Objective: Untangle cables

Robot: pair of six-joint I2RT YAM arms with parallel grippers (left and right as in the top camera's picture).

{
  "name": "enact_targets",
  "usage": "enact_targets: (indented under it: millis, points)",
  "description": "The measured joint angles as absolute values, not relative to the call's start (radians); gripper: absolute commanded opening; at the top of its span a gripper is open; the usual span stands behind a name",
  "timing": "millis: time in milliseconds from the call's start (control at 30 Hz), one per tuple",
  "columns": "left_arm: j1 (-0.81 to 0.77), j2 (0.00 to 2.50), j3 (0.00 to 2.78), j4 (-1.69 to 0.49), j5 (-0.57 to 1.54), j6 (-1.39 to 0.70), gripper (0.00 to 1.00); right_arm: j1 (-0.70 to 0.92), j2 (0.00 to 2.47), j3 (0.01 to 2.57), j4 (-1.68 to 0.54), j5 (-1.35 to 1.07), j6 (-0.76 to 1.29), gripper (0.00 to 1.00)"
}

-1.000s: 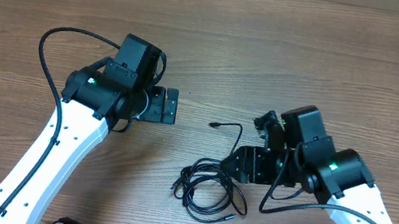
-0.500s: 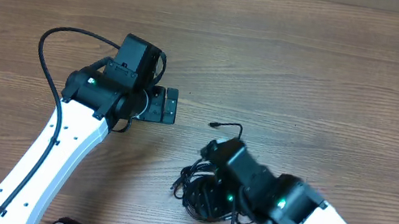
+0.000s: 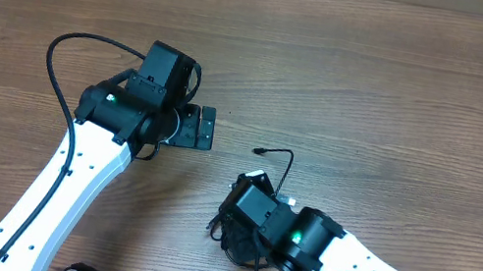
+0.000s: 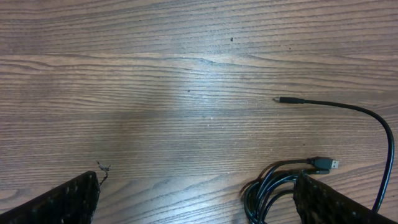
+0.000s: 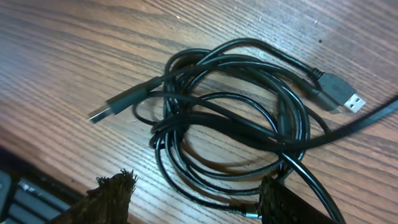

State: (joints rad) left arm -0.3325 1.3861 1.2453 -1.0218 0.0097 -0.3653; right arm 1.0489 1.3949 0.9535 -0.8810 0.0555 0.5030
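The cables point(image 5: 230, 118) are thin black cords wound into one loose tangle on the wooden table. Two plug ends stick out of it, a USB plug point(image 5: 345, 99) on the right and a dark plug point(image 5: 115, 106) on the left. My right gripper point(image 5: 199, 202) is open just above the tangle's near loops, and its right finger point(image 5: 292, 205) hangs over a strand. In the overhead view my right arm point(image 3: 293, 239) covers most of the tangle, leaving one strand point(image 3: 288, 164) curving out to a small plug. My left gripper point(image 4: 199, 205) is open over bare wood, the tangle point(image 4: 267, 193) by its right finger.
The table's front edge, with dark equipment below it, shows at the bottom left of the right wrist view point(image 5: 18, 193). A small frayed thread point(image 4: 101, 169) lies by the left gripper's left finger. Bare wood stretches across the far half of the table point(image 3: 382, 71).
My right arm has swung from the right of the tangle down and leftward, and now hangs over it, hiding most of it from above. The left arm has not moved.
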Motion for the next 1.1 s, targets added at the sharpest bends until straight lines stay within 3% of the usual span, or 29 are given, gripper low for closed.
enact_targets:
  millis: [667, 767, 900, 1100]
  points:
    - [-0.332, 1.386, 1.245, -1.022, 0.010, -0.365, 1.00, 1.049, 1.489, 0.953, -0.809, 0.049, 0.516, 0.64]
    - [-0.332, 1.386, 1.245, -1.022, 0.010, -0.365, 1.00, 1.049, 1.489, 0.953, -0.796, 0.048, 0.601, 0.64]
    - [-0.332, 1.386, 1.245, -1.022, 0.010, -0.365, 1.00, 1.049, 1.489, 0.953, -0.793, 0.037, 0.753, 0.49]
    - [-0.332, 1.386, 1.245, -1.021, 0.010, -0.365, 0.99, 1.049, 1.489, 0.953, -0.789, 0.032, 0.961, 0.50]
